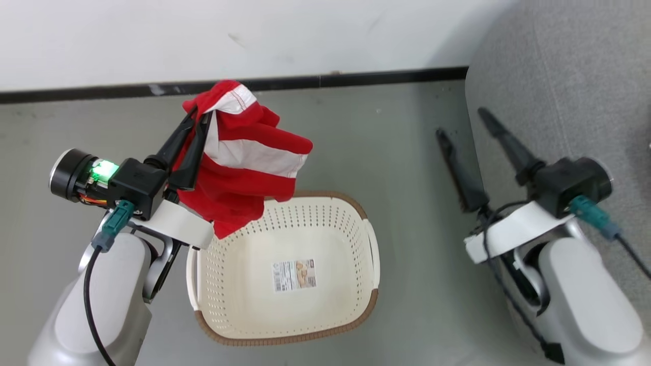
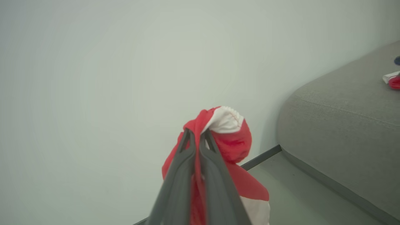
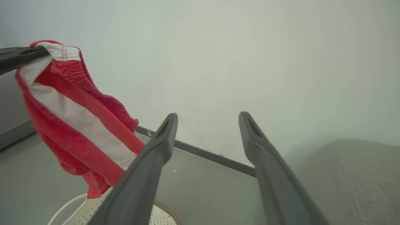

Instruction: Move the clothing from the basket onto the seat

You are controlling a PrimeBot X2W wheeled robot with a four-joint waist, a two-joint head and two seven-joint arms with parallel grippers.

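left hand (image 1: 201, 115): clamped on the garment (image 1: 244, 168), fingers pinching its elastic band, held up in the air
garment: red with white stripes, hangs off the fingers, lower end above the basket's back-left corner, well apart from the seat
basket (image 1: 285, 339): on the floor (image 1: 407, 152), label (image 1: 295, 275) on its bottom
right hand (image 1: 461, 122): fingers spread wide, nothing in them, just beside the seat's edge
seat (image 1: 559, 76): far right; left wrist view shows a red-and-white piece (image 2: 392, 80) lying on it

Red striped fabric garment (image 1: 244, 173) hangs over the cream perforated plastic basket (image 1: 285, 338) (itself on the floor (image 1: 396, 152)); grey upholstered seat (image 1: 559, 76) stands to its right.
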